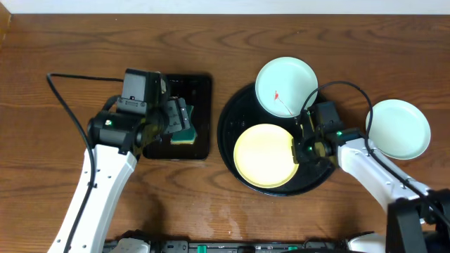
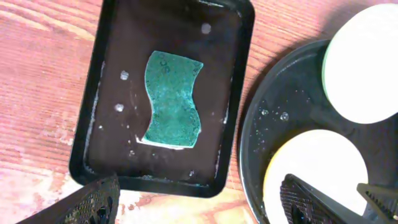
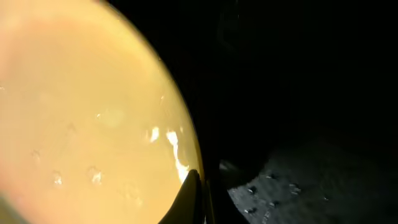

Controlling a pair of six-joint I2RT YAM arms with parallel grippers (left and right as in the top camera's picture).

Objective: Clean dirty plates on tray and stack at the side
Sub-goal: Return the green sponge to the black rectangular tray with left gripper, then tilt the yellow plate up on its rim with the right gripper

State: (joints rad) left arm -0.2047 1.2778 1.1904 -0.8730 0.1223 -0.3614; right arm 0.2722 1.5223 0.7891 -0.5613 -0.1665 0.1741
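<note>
The desk is bearing the round tray, carrying the yellow plate and a smeared mint plate (a second mint plate is lying off-tray, right). The right pincer is clamping the yellow plate's right rim; the left pincer is gaping above a sponge.

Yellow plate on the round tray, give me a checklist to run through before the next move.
1. Sponge lying flat in the rectangular tray, clear of the fingers: ok.
2. Left gripper open and empty: ok.
3. Right gripper shut at the yellow plate rim: ok; whether it truly pinches the rim: cannot tell.
4. Yellow plate free of red smears: ok, only wet specks show.
5. Mint plate on the round tray clean: not ok, a red smear remains.
6. Mint plate beside the tray bare on top for stacking: ok.
</note>
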